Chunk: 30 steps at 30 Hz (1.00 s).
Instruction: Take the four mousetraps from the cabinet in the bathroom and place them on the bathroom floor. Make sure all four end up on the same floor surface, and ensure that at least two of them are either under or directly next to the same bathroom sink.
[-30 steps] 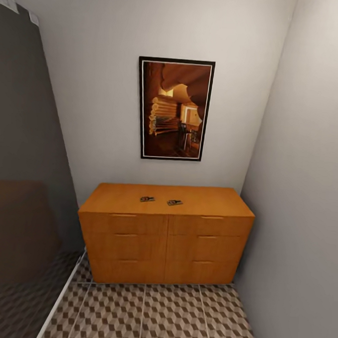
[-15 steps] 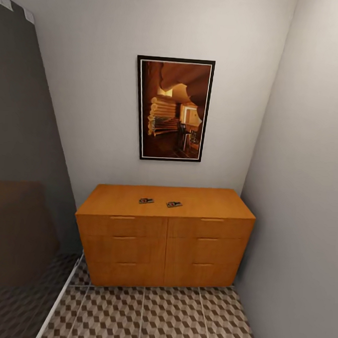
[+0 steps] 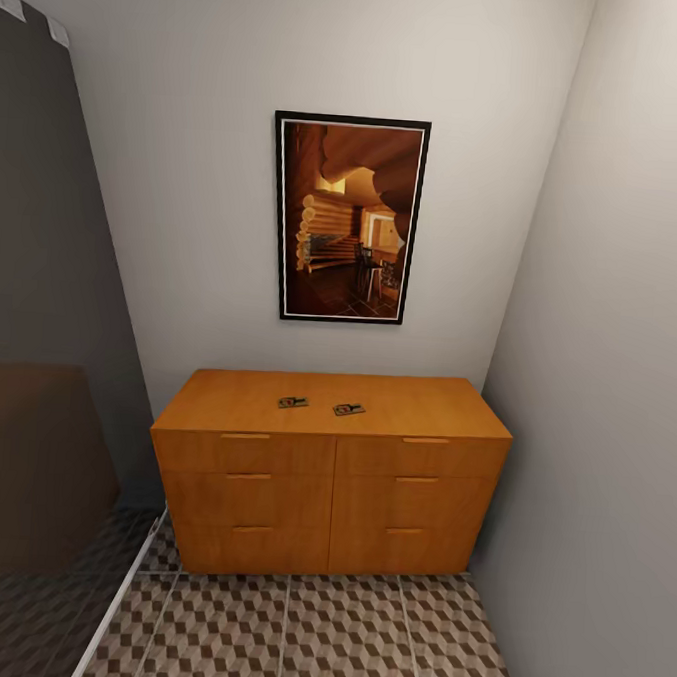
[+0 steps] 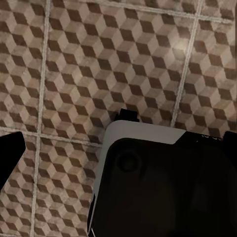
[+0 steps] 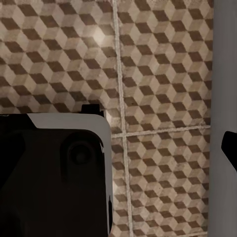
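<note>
From the head view, the cabinet point(image 3: 330, 473) stands against the back wall with two mousetraps point(image 3: 293, 403) point(image 3: 349, 409) lying flat on its top, near the middle and a little apart from each other; the other two are not to be seen here, so they may be in a drawer. The step in hand looks like the approach: I would roll straight up to the front, square to the drawers, and stop near enough that an arm can come down on a trap from above without leaning over the edge. The traps are thin and flat, so a pinch across the short sides, low against the wood, should serve best. A framed picture point(image 3: 347, 219) hangs above, a dark panel point(image 3: 41, 290) closes the left side and a pale wall the right, which leaves a narrow bay with little room to turn. The left wrist view looks down on the bathroom floor point(image 4: 98, 64), cube-patterned tiles with pale grout, past the robot's dark body. The right wrist view gives the same tiles point(image 5: 163, 74) beside a pale wall edge. Only dark slivers at the edges of these two views might be fingers, so I cannot tell how they are set.
</note>
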Available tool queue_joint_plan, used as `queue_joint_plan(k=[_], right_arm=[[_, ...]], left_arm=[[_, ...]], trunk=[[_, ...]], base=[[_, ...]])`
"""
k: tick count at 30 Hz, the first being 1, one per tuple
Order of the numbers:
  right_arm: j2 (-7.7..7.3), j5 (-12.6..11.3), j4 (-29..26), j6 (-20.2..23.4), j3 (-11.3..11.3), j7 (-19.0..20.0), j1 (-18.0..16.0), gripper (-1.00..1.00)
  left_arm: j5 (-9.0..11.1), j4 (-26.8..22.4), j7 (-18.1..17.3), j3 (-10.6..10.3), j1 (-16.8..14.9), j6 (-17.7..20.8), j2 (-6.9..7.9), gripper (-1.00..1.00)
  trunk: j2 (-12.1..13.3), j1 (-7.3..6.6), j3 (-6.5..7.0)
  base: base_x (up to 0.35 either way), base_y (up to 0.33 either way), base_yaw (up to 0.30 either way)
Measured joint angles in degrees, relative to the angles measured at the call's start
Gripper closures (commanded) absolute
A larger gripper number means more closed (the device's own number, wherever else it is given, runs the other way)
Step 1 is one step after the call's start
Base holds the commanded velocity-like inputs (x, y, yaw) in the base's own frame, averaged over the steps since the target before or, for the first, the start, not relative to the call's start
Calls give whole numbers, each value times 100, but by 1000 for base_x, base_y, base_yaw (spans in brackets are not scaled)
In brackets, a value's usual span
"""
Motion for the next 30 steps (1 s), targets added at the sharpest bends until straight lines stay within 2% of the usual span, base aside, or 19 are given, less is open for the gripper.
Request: queue_joint_plan(k=[7,13,19,20,30], right_arm=[[-5,18,-74,20,-3,35,-3,-100],[-33,24,-490,80,-2,41,-4,-100],[-74,10,-1434,458,-2,44,-6,-100],[-74,9,-1439,462,-3,44,-5,-100],[-85,10,-3495,2169,-38,28,-7,-100]], left_arm=[[8,-34,16,16,2,-474,26,-100],[-23,-251,15,15,1,-393,132,-100],[-64,-1079,-7,5,-2,18,310,-100],[-63,-1085,-7,5,0,22,311,-100],[-63,-3250,-84,23,-3,1363,651,-100]], trunk=[[0,0,0],[0,0,0],[0,0,1],[0,0,0],[0,0,2]], base=[[0,0,0],[0,0,0],[0,0,0],[0,0,0],[0,0,0]])
